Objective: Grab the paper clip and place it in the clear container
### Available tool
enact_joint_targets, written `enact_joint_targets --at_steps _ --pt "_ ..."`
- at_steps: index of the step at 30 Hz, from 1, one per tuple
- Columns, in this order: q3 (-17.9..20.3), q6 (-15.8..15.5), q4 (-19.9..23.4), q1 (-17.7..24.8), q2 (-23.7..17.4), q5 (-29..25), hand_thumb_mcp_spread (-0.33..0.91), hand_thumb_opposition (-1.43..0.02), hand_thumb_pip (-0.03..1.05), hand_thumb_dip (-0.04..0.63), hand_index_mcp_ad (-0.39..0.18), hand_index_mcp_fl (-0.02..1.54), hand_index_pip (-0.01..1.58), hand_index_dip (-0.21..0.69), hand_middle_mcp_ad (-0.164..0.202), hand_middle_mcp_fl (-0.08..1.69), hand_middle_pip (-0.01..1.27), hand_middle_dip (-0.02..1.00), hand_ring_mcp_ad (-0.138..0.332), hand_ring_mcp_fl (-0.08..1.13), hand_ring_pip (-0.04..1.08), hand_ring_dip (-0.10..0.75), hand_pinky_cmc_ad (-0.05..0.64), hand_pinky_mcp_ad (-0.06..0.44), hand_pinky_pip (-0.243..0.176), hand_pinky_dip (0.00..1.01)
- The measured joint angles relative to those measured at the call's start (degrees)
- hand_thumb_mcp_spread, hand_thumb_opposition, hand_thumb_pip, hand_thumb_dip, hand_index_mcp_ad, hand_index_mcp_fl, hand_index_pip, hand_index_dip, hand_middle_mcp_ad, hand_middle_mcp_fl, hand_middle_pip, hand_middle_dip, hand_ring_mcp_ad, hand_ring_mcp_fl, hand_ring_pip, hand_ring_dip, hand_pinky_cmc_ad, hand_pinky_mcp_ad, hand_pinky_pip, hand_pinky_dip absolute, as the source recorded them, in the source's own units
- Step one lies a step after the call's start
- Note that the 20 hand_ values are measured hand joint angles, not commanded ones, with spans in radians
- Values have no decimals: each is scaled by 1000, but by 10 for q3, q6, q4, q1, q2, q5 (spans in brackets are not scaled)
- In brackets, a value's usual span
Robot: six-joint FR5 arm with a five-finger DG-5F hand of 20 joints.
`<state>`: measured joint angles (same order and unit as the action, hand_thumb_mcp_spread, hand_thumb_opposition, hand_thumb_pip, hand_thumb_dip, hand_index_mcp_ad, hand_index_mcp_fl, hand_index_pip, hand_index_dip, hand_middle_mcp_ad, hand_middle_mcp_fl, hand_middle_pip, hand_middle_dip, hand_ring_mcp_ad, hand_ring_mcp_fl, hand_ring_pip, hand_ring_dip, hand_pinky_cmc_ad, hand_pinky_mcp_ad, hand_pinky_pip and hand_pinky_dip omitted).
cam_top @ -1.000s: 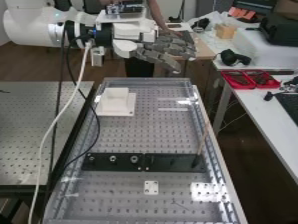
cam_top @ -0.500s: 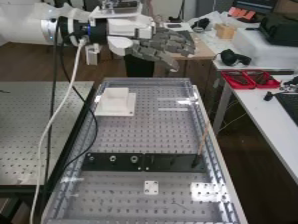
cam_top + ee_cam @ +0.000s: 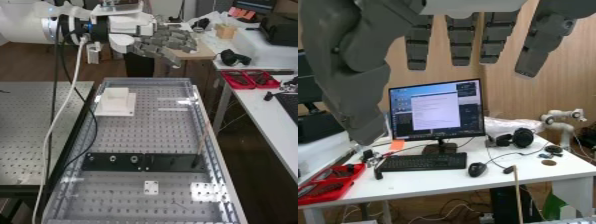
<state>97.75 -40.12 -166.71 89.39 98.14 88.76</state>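
- And up goes the hand [image 3: 166,44], a touch higher than in the first frame, the arm [image 3: 23,22] drawn back a little toward the left of the high view, the white cable [image 3: 61,107] shifting along with it.
- The hand is wide, folks: fingers [image 3: 461,42] nearly straight and apart, thumb [image 3: 351,85] well off to one side, nothing pinched between them. It hangs above the bench's far end, touching nothing.
- Now the clip: there's a thin, dark, wiry thing [image 3: 180,204] lying on the bench [image 3: 123,202] at the near end, beyond the small white plate [image 3: 151,188] toward the right; too small to tell if that's the clip.
- Containers next! Two red trays [image 3: 237,80] sit side by side on the white table [image 3: 266,117], with dark pieces in them, too small to name.
- The white box [image 3: 115,100] stands on a flat white base at the bench's far left; what's inside, I can't tell.
- Across the middle, the black strip [image 3: 159,162] carries round metal rings [image 3: 134,159], and a thin stick [image 3: 203,140] rises, tilted, from its right part.
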Motion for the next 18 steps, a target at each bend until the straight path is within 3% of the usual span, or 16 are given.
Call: enact_joint_targets --at_steps 10,18 --pt "1 -6 -6 -1 -5 -2 246 -709 483 143 -152 54 138 131 82 2 129 188 112 2 105 110 346 281 -105 513" --pt "1 -6 -8 -4 -7 -2 250 -714 482 129 -152 56 127 143 86 2 126 188 122 2 105 110 367 281 -105 513"
